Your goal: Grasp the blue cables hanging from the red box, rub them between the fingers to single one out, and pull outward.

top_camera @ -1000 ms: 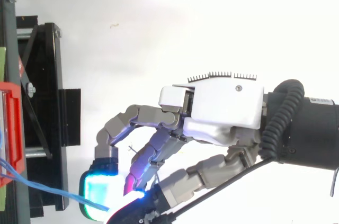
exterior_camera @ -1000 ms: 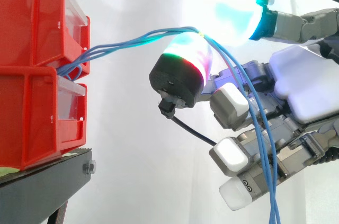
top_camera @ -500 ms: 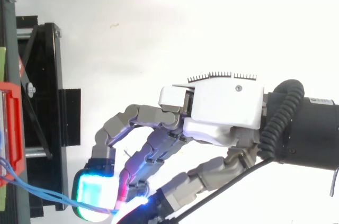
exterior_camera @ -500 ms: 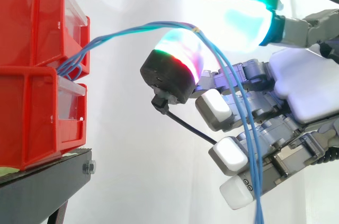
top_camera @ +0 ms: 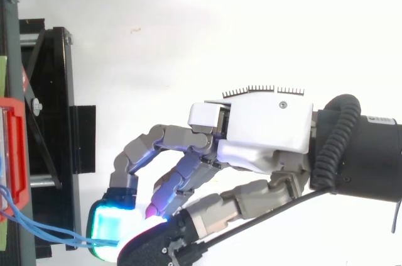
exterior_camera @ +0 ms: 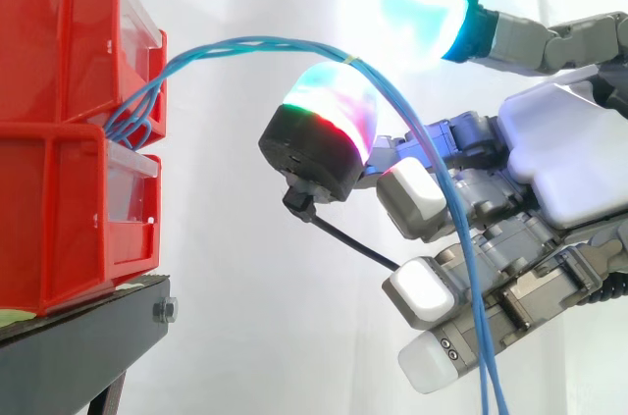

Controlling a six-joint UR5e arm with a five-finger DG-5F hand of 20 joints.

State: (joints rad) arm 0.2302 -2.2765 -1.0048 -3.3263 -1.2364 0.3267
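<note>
The grey robot hand (exterior_camera: 569,150) pinches the thin blue cables (exterior_camera: 245,43) between its glowing fingertips (exterior_camera: 334,101), so it can rub them apart. They come from the red plastic box (exterior_camera: 59,37).

The hand (top_camera: 264,131) curls its fingers (top_camera: 108,231) around blue cables (top_camera: 69,239) running from the red box (top_camera: 20,153).

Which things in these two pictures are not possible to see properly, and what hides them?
Side view: the free ends of the blue cables are cut off by the bottom edge.
Side view: where the cables are fixed is hidden inside the red bins.
Top view: the number of cables between the pads of the hand is lost in their glow.
</note>
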